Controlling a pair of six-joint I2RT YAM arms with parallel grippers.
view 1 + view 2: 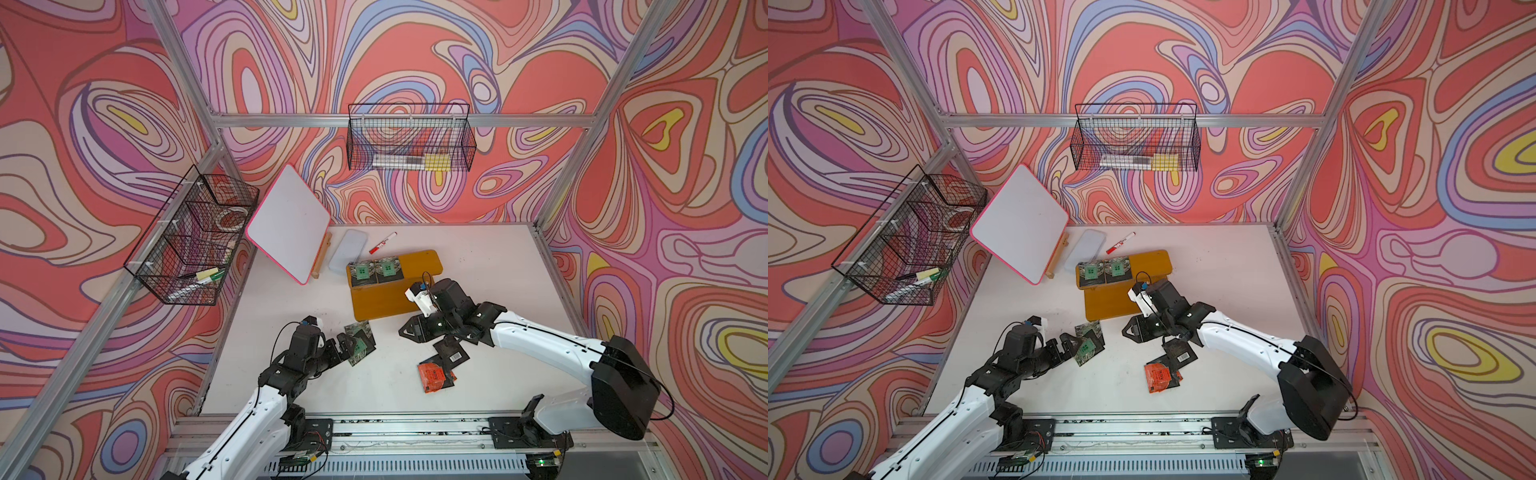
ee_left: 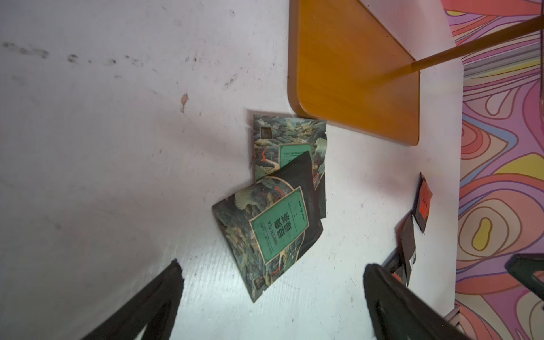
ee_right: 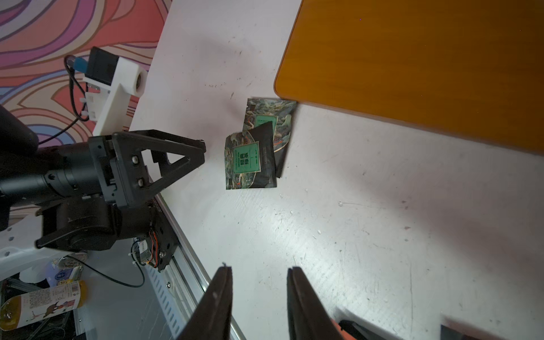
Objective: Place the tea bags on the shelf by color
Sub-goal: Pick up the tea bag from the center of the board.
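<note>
The mustard shelf (image 1: 419,259) stands mid-table, and two green-labelled tea bags (image 1: 375,270) lie side by side on its upper step. Two more green tea bags (image 1: 360,341) overlap on the table by the lower step's corner. My left gripper (image 1: 347,340) is wide open beside them, with the nearer sachet's (image 2: 276,223) corner lying between its fingers (image 2: 164,294), untouched. My right gripper (image 3: 259,268) hovers open over bare table with nothing between its jaws. Orange-red tea bags (image 1: 434,376) and black-backed ones (image 1: 451,353) lie in a loose heap under the right arm.
A pink-edged whiteboard (image 1: 286,224) leans at the back left, with a pale case (image 1: 348,251) and a red marker (image 1: 383,243) behind the shelf. Black wire baskets hang on the back wall (image 1: 409,141) and the left wall (image 1: 195,237).
</note>
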